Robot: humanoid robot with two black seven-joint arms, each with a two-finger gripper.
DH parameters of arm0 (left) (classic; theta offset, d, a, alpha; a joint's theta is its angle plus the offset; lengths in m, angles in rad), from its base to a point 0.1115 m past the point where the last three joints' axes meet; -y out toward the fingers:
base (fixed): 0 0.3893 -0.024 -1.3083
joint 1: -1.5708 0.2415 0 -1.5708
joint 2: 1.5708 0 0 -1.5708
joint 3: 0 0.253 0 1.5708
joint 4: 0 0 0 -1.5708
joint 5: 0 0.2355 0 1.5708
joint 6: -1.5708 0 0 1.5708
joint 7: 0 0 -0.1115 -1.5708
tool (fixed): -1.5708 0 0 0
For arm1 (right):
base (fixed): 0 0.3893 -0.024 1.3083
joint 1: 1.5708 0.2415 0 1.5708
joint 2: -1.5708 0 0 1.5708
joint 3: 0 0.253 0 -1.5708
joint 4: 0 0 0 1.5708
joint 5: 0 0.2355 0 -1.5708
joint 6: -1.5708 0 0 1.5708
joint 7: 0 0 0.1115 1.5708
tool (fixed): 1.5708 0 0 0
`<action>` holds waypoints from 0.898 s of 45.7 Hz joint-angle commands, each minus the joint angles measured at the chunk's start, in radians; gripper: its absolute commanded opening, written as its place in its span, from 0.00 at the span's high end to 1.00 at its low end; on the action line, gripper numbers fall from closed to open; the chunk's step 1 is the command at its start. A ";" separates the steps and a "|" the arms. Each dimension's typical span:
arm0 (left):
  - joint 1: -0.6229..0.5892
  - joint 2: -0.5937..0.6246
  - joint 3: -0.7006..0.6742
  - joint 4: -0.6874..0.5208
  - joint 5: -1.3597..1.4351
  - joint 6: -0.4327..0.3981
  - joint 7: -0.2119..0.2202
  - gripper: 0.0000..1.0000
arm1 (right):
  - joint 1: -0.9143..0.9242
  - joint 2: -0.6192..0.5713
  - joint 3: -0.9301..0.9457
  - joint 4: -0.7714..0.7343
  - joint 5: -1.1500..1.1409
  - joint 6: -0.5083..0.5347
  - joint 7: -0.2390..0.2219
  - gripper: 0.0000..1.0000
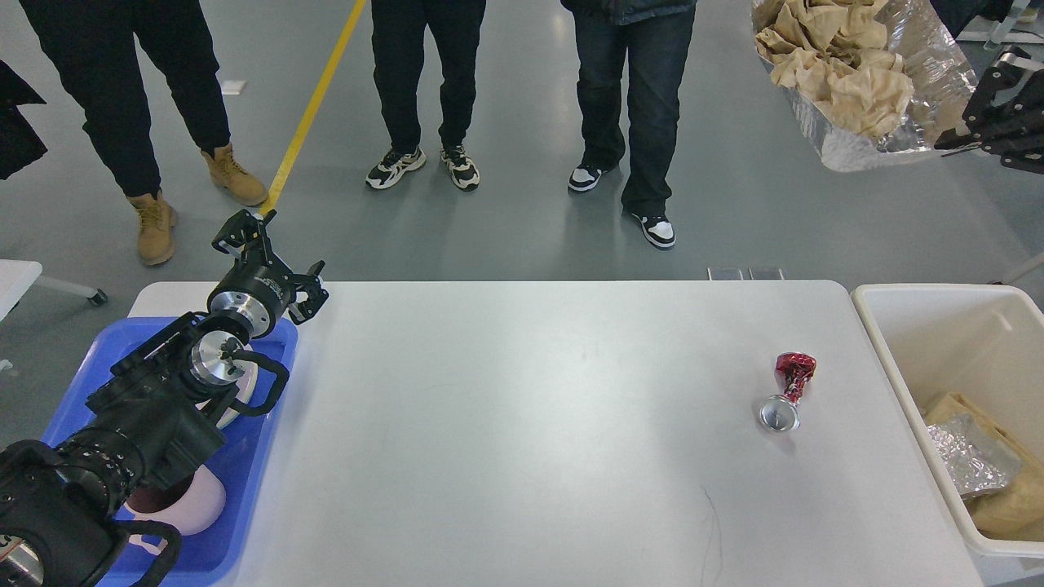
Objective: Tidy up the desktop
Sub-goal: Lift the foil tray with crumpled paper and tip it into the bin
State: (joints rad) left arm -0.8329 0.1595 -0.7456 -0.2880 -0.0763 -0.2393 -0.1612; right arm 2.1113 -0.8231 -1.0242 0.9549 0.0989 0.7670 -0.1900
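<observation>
The white desktop [522, 424] fills the lower view. A crushed red can [787, 390] lies on it at the right. My right gripper [975, 122] is at the top right, high above the floor beyond the table, shut on a silver foil bag [864, 81] stuffed with crumpled brown paper. My left gripper [273, 257] is open and empty, raised over the far left corner of the desktop above the blue tray [269, 424].
A cream-white bin [905, 342] stands at the right table edge with foil and brown paper inside. The blue tray holds a pink mug [183, 505] and a plate, partly hidden by my left arm. Three people stand beyond the table.
</observation>
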 commanded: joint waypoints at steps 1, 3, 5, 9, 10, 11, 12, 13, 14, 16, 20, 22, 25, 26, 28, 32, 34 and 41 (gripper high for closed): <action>0.000 0.000 0.000 0.001 0.000 0.000 0.000 0.03 | -0.063 0.010 -0.062 -0.090 -0.010 -0.069 0.000 1.00; 0.000 0.000 0.000 0.000 0.000 0.000 0.000 0.03 | -0.126 0.012 -0.070 -0.126 -0.005 -0.104 0.000 1.00; 0.000 0.000 0.000 0.000 0.000 0.000 0.000 0.03 | -0.192 0.012 -0.068 -0.145 -0.004 -0.141 0.000 1.00; 0.000 0.000 0.000 0.000 0.001 0.000 0.000 0.03 | -0.316 -0.008 -0.073 -0.159 0.007 -0.230 0.000 1.00; 0.000 0.000 0.000 0.000 0.000 0.000 0.000 0.03 | -0.348 -0.017 -0.071 -0.160 0.010 -0.259 0.000 1.00; 0.000 0.000 0.000 0.000 0.001 0.000 0.000 0.03 | -0.378 -0.030 -0.066 -0.162 0.010 -0.288 0.000 1.00; 0.000 0.000 0.000 0.000 0.000 0.000 0.000 0.03 | -0.408 -0.042 -0.063 -0.163 0.010 -0.319 0.000 1.00; 0.000 0.000 -0.001 0.000 0.000 0.000 0.000 0.03 | -0.439 -0.057 -0.059 -0.163 0.012 -0.352 0.000 1.00; 0.000 0.000 0.000 0.000 0.001 0.000 0.000 0.03 | -0.471 -0.070 -0.054 -0.163 0.012 -0.389 0.000 1.00; 0.000 0.000 0.000 0.000 0.000 0.000 0.000 0.03 | -0.531 -0.091 -0.044 -0.162 0.012 -0.455 0.001 1.00; 0.000 0.000 -0.001 0.000 0.000 0.000 0.000 0.03 | -0.669 -0.100 0.006 -0.162 0.024 -0.584 0.001 1.00; 0.000 0.000 0.000 0.000 0.000 0.000 0.000 0.03 | -0.735 -0.100 0.036 -0.163 0.036 -0.630 0.001 1.00; 0.000 0.000 -0.001 0.000 0.000 0.000 0.000 0.03 | -0.829 -0.097 0.087 -0.165 0.048 -0.689 0.001 1.00; 0.000 0.000 0.000 0.000 0.000 0.000 0.000 0.03 | -0.862 -0.097 0.102 -0.165 0.050 -0.702 0.001 1.00; 0.000 0.000 0.000 0.000 0.001 0.000 -0.001 0.03 | -0.916 -0.094 0.128 -0.165 0.050 -0.729 0.001 1.00; 0.000 0.000 0.000 0.000 0.000 0.000 0.000 0.03 | -0.994 -0.087 0.164 -0.168 0.048 -0.758 0.001 1.00; 0.000 0.000 0.000 0.000 0.001 0.000 0.000 0.03 | -1.014 -0.076 0.168 -0.179 0.042 -0.767 0.001 0.67; 0.000 0.000 -0.001 0.000 0.000 0.000 0.000 0.03 | -1.028 -0.013 0.173 -0.283 0.047 -0.773 0.001 0.00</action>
State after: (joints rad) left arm -0.8329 0.1595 -0.7459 -0.2884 -0.0763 -0.2393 -0.1612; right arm 1.0945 -0.8770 -0.8562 0.7380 0.1425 -0.0007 -0.1886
